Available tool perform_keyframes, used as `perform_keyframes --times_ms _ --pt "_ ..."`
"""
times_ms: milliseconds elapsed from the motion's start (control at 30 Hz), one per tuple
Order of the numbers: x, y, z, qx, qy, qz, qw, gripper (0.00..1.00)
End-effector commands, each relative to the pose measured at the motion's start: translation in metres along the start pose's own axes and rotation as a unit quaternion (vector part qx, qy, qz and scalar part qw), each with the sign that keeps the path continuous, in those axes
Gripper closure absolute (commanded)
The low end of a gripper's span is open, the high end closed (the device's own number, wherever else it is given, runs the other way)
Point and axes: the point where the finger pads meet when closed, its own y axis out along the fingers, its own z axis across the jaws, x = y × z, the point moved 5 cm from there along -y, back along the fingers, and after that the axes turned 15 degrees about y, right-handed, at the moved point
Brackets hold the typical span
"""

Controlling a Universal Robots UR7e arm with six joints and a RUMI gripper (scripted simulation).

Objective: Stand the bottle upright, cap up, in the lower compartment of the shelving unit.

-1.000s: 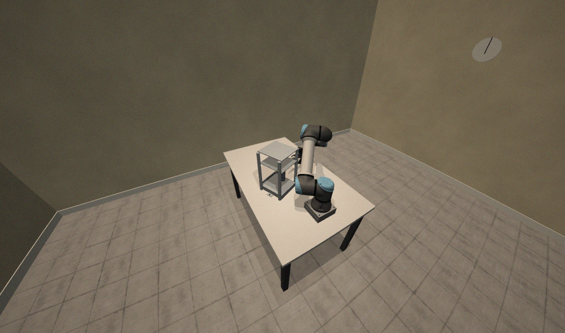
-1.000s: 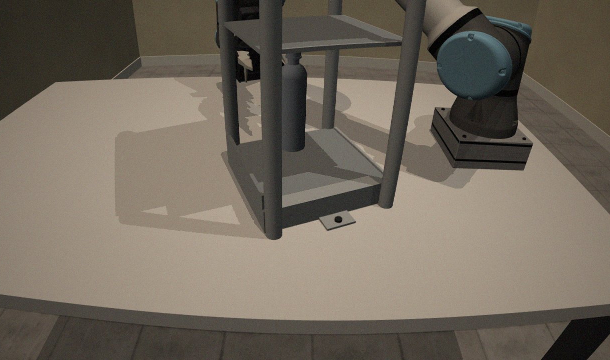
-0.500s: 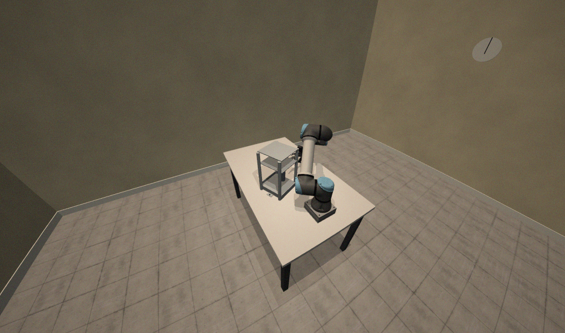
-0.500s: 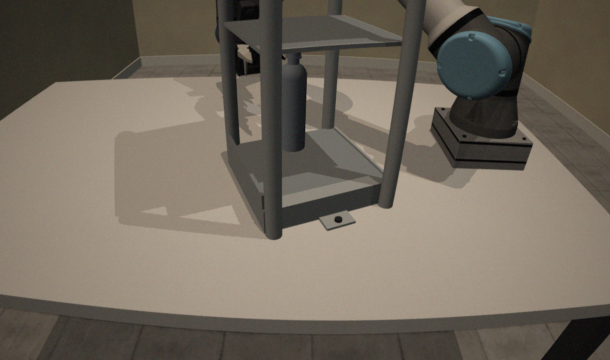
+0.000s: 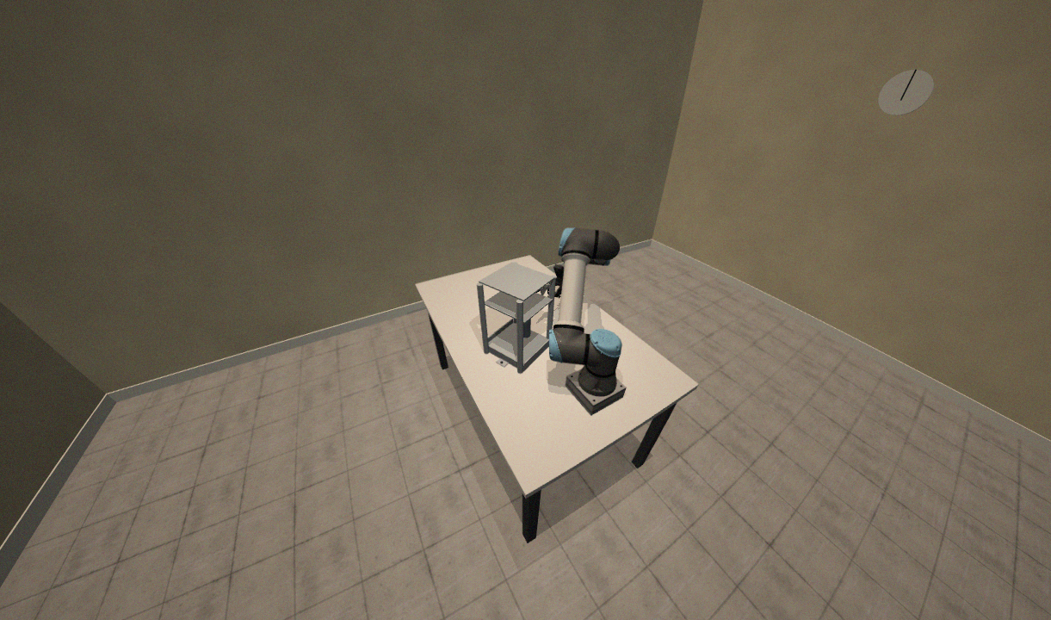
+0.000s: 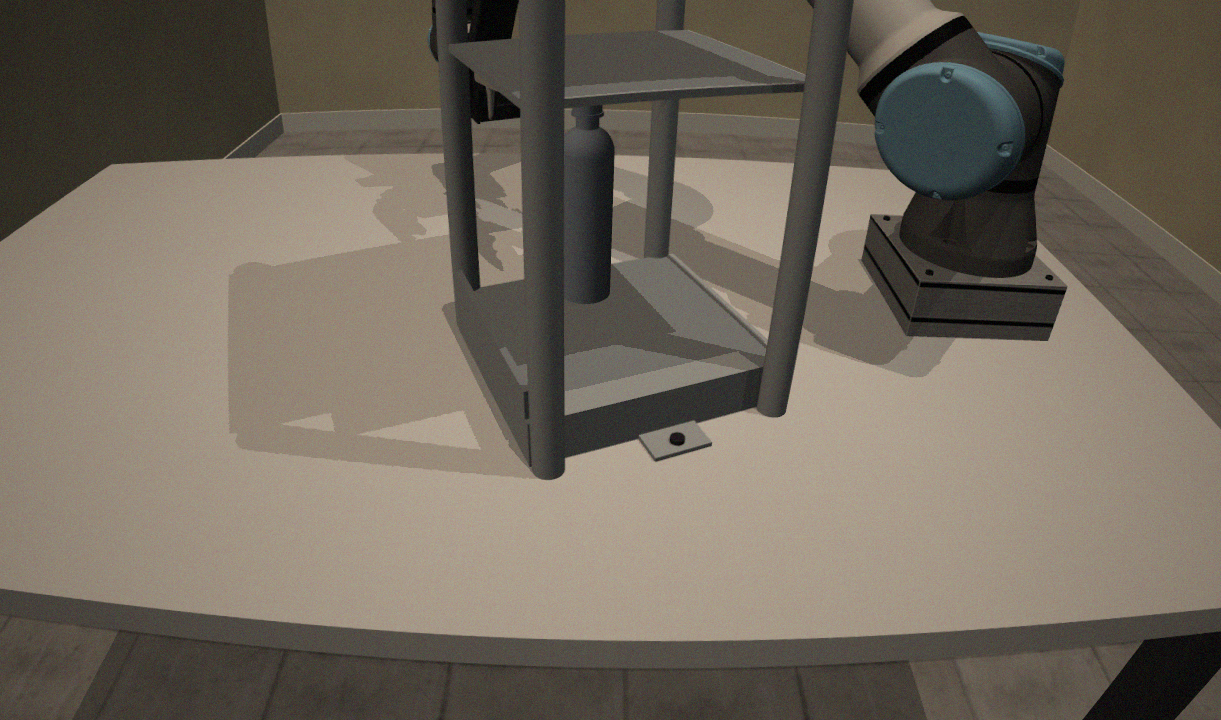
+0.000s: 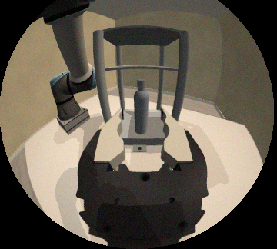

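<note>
The grey-blue bottle [image 5: 526,328] [image 6: 589,214] [image 7: 141,112] stands upright, cap up, in the lower compartment of the grey shelving unit [image 5: 520,331] [image 6: 543,268] [image 7: 100,64]. Its base rests on the compartment's floor [image 6: 551,344], close behind the edge nearest my gripper; that edge's lip [image 7: 143,141] shows in the wrist view. One post partly hides the bottle in the exterior view. My gripper [image 7: 141,109] is open and empty, outside the unit and facing the bottle, with clear distance between them. Its two pale jaws appear on either side of the bottle only in perspective.
The middle shelf [image 6: 632,62] [image 7: 142,68] is above the bottle. Upright posts flank the opening. A small plate with a dark screw [image 6: 677,439] lies at the unit's far foot, and another [image 7: 139,148] at its near foot. The arm's base [image 5: 596,391] [image 6: 963,286] stands beside the unit.
</note>
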Motion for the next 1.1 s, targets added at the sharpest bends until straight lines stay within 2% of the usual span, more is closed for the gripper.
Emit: perform_keyframes --times_ms 0,467,933,967,1067 --pt "-0.014 0.000 -0.004 0.000 0.000 0.000 1.000 0.60" --pt "-0.043 0.000 -0.011 0.000 0.000 0.000 1.000 0.60" --pt "-0.049 0.000 -0.013 0.000 0.000 0.000 1.000 0.60" --pt "-0.049 0.000 -0.013 0.000 0.000 0.000 1.000 0.00" --pt "-0.049 0.000 -0.013 0.000 0.000 0.000 1.000 0.00"
